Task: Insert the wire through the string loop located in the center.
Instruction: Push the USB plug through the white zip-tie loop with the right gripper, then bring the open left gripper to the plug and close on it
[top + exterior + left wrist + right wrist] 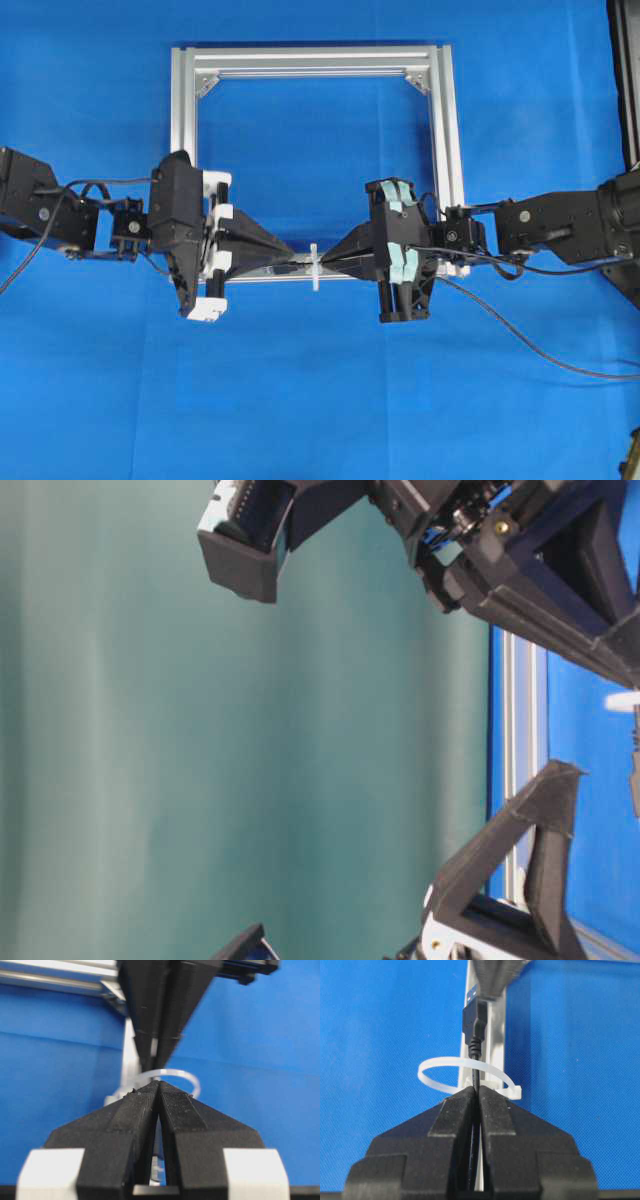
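Two black robot arms meet over the front bar of a silver frame (318, 60) that lies on a blue tabletop (300, 400). The right claw (476, 1091) is squeezed tight on the wire (476, 1067), a thin black cable. The wire goes up from the claw tips and passes through the string loop (440, 1066), a small white ring that stands on the frame's front bar, in the middle. The wire's dark plug tip (472, 1015) sticks out on the far side of the loop. The left claw (159, 1085) is pinched shut too, with its tips right next to the loop, facing the right claw. I cannot tell if it holds anything.
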You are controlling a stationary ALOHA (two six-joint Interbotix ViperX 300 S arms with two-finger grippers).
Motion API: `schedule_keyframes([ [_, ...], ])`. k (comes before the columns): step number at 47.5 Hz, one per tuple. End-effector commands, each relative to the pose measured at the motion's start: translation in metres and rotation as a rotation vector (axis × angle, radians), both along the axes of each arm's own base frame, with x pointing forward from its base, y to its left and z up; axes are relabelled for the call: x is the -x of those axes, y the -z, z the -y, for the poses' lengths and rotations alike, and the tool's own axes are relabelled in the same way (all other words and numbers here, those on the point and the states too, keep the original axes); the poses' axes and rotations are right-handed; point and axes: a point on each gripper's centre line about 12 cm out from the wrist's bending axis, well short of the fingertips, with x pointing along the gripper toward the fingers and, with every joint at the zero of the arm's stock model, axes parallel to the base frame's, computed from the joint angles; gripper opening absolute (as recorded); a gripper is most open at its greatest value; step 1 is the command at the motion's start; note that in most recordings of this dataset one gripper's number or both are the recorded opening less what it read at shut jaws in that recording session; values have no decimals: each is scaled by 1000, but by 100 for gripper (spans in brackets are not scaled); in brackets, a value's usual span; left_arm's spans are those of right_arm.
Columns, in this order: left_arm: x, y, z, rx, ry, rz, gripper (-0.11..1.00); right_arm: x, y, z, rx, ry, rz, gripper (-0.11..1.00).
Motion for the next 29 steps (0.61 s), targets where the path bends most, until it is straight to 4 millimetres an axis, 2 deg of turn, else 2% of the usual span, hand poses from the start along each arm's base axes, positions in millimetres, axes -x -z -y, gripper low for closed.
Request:
schedule_keyframes([
  [1,-4,-15,7,10,16,48,0,-3,-8,-1,-3,0,29,-2],
  [27,-6,-11,8,-2,24,12,1,-2,-7,-1,-2,-1,26,-2],
  [29,-6,-12,9,-2,25,14,5,-3,-8,-1,-2,-1,27,-2],
])
